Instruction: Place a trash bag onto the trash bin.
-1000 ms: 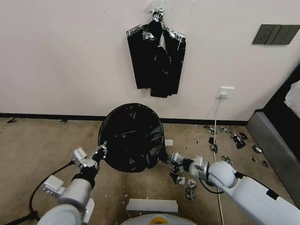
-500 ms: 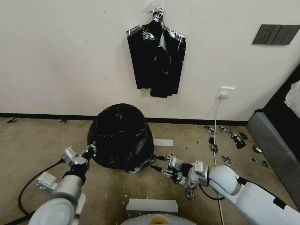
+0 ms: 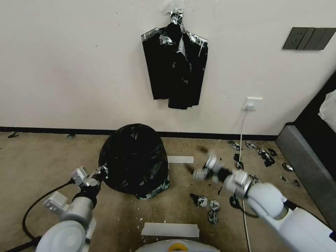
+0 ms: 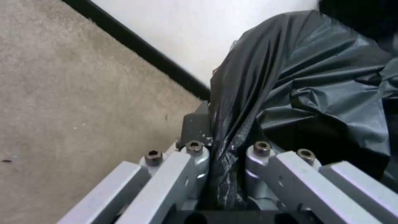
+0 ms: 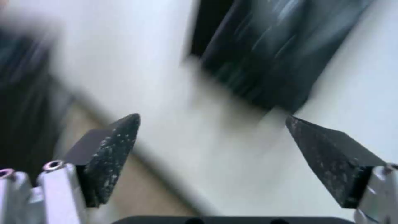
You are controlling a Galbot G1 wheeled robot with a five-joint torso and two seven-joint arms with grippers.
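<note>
The left hand (image 3: 100,172) is clamping the trash bag (image 3: 134,157) at its eight-o'clock edge; the right hand (image 3: 203,168) (fingers apart, empty) is holding nothing, so lopsided tension is risking a slip.

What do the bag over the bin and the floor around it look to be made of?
Bag: thin glossy black plastic film, judging by its crinkles, folds and silvery glints; the left gripper pinches a fold flat between its fingers. Floor: tan short-pile carpet, going by its matte, fuzzy, faintly mottled surface in the left wrist view. The right gripper is open, off the bag.
</note>
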